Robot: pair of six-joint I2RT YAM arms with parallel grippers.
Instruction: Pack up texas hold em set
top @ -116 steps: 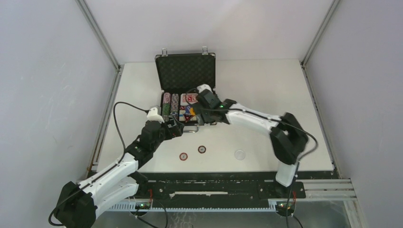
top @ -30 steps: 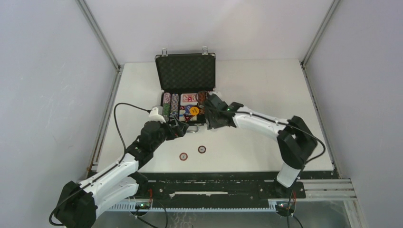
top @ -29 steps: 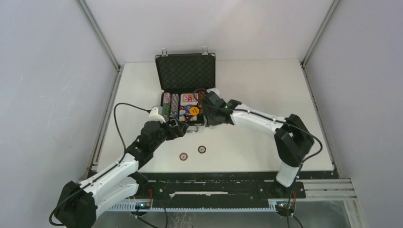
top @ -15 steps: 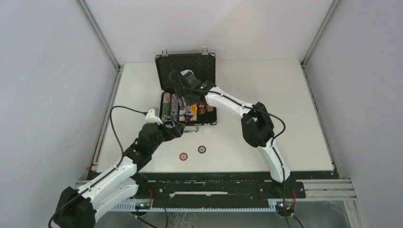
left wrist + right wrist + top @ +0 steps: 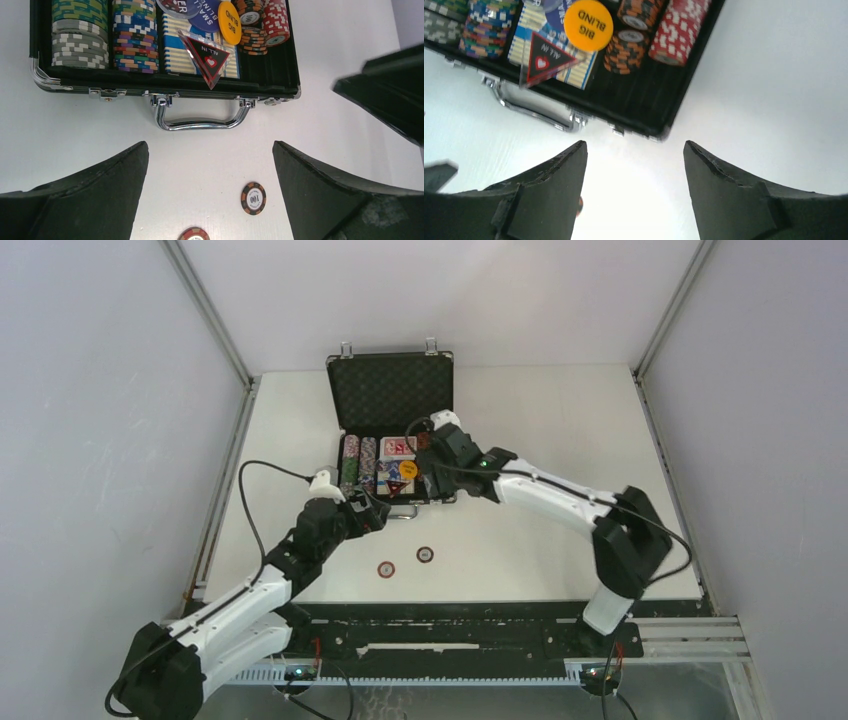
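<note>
The black silver-edged case (image 5: 390,390) lies open at the table's far middle with its lid upright. It holds rows of striped chips (image 5: 80,35), a blue card deck, a yellow "big blind" button (image 5: 588,19) and a clear triangular "all in" marker (image 5: 207,55). Two loose chips lie on the table in front: an orange-black 100 chip (image 5: 253,198) and a red chip (image 5: 387,568). My left gripper (image 5: 210,150) is open and empty, just in front of the case's metal handle (image 5: 200,120). My right gripper (image 5: 635,147) is open and empty over the case's front right corner.
The white table (image 5: 560,420) stretches right of the case, with metal frame rails along both sides. Part of my right arm (image 5: 390,95) shows dark at the right of the left wrist view, close to the case's right end.
My right arm reached up to the lid half a second ago and has swung back over the case's front right. A pale disc seen earlier on the table is gone. The left arm has barely moved.
</note>
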